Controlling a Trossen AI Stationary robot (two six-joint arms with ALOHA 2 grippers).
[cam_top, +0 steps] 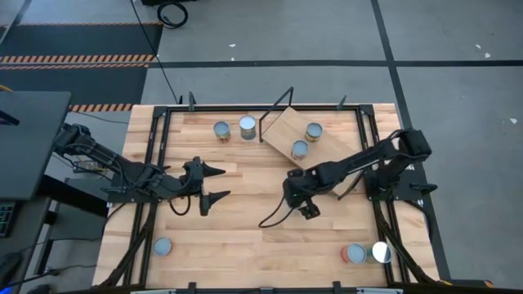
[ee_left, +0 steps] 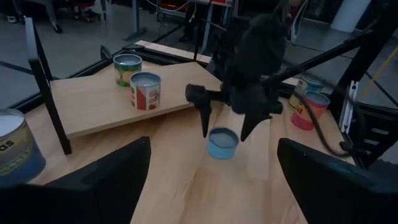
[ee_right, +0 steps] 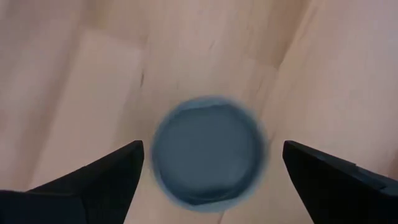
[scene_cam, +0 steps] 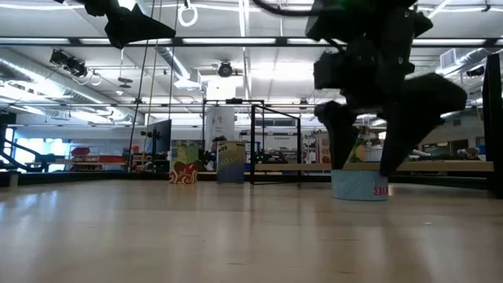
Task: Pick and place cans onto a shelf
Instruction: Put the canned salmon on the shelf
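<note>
While the high view hides it, the right wrist view shows a pale-blue can [ee_right: 208, 149] on open bench [ee_right: 74, 74] below the spread right tool [ee_right: 211, 180].

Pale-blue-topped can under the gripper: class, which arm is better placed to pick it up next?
Right. The right gripper hangs open directly over the low pale-blue-topped tin can, fingers either side; the left gripper waits apart.

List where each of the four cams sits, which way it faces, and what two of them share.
High: overhead, straight down; both arms, shelf.
Low: tabletop height, level across; right gripper above a blue can.
Left wrist: past its own fingers toward the right gripper, open over the can.
Right wrist: straight down on the can, own fingers flanking.
Shared: both wrist views show that can.
</note>
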